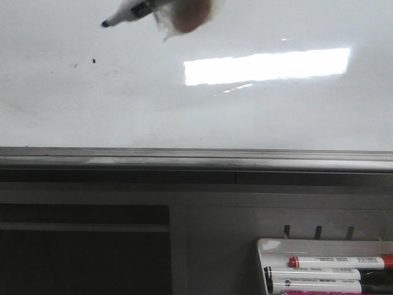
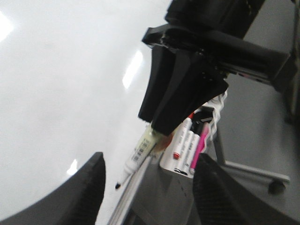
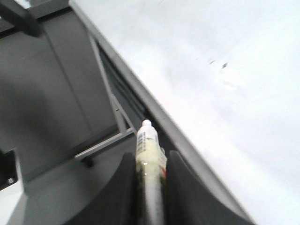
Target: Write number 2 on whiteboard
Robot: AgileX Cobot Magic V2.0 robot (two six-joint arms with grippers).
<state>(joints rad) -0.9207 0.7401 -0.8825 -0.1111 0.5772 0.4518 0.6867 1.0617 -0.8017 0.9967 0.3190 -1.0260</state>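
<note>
Glossy white whiteboard [image 1: 258, 117] shows only small, possibly marker, specks [image 1: 93, 61].

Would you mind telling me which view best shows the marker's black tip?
The left wrist view: the marker shows whole, its tip near the whiteboard. The front view crops its body; the right wrist view hides the tip.

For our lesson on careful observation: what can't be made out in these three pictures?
Front view: the top edge cuts off the marker; the right claw holding it is out of frame.
Front view: dark specks on the whiteboard are too small to identify.
Front view: the bottom edge cuts off the marker tray.
</note>
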